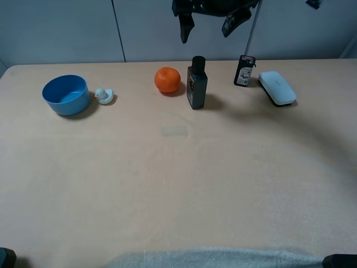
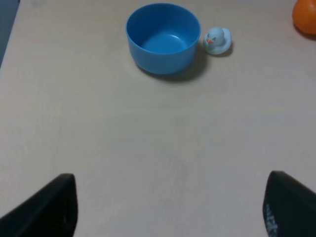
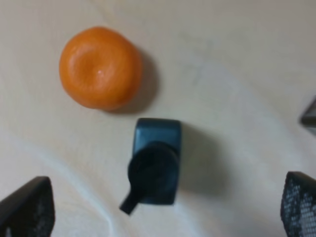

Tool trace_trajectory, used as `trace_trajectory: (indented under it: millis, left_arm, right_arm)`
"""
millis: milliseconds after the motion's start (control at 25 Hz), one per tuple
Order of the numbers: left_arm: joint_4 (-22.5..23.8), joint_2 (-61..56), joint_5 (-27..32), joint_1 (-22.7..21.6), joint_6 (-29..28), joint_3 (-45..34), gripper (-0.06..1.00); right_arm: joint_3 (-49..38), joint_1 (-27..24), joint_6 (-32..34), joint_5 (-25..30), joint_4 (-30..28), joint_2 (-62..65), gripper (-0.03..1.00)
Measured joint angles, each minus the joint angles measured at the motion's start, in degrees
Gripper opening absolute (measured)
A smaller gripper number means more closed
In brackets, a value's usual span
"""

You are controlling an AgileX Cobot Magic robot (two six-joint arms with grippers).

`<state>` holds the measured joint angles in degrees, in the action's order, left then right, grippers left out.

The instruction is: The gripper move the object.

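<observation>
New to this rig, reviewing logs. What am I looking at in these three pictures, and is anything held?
It is a two-armed robot at a table. One picture is from a camera mounted high; the other two are from cameras on each wrist. On the table: a blue bowl, a toy duck, an orange ball, a dark bottle, a black packet and a white case. The right end effector hangs open above the bottle. The left end effector is open over bare table. Nothing is held.
</observation>
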<state>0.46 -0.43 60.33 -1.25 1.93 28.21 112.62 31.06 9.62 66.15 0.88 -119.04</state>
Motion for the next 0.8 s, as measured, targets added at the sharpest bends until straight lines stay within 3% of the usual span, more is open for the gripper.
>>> trace_trajectory:
  millis: [520,800]
  left_arm:
    - [0.00,0.00,0.00,0.00,0.00,0.00,0.82]
    - [0.00,0.00,0.00,0.00,0.00,0.00,0.82]
  right_arm:
    - [-0.15,-6.94,0.00,3.52,-3.05,15.22,0.69]
    - [-10.22,-14.21,-0.16,3.46,-3.86,26.05,0.69]
